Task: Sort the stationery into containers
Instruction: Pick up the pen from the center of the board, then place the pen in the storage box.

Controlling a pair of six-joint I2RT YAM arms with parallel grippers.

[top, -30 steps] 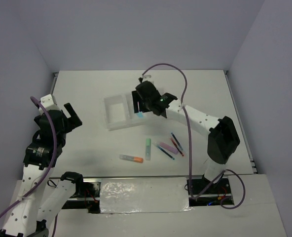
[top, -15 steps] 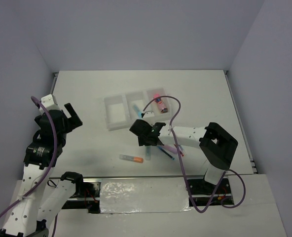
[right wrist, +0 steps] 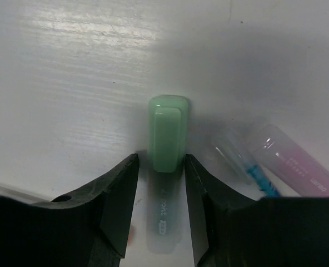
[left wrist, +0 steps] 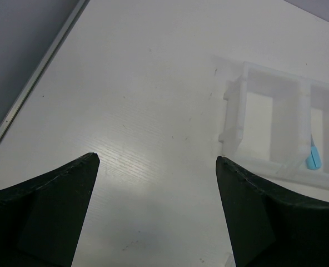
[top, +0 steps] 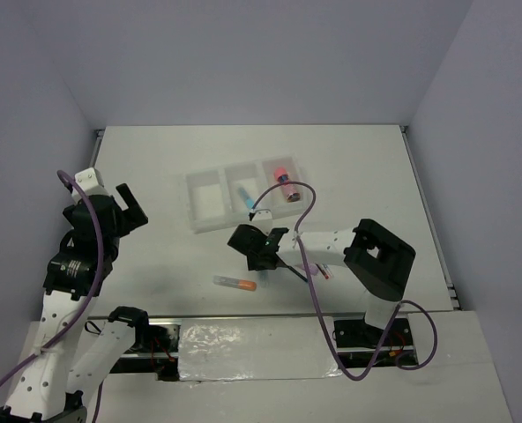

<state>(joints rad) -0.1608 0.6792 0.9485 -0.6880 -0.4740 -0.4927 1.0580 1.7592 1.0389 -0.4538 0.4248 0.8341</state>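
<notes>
1. Top view: right gripper (top: 254, 249) is low over the loose pens, near the tray (top: 193, 203); left gripper (top: 134, 204) hangs well apart.
2. Left wrist: jaws spread wide, empty.
3. Right wrist: jaws straddle the green marker (right wrist: 167, 133) on the table, with a sliver of gap on one side. Squeeze centred, lift straight, and mind the purple marker (right wrist: 298, 167) nearby.

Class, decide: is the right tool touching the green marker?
Cannot tell. In the right wrist view the right tool straddles the green marker; one side shows a dark sliver, the other finger meets the cap's edge, contact unclear.
</notes>
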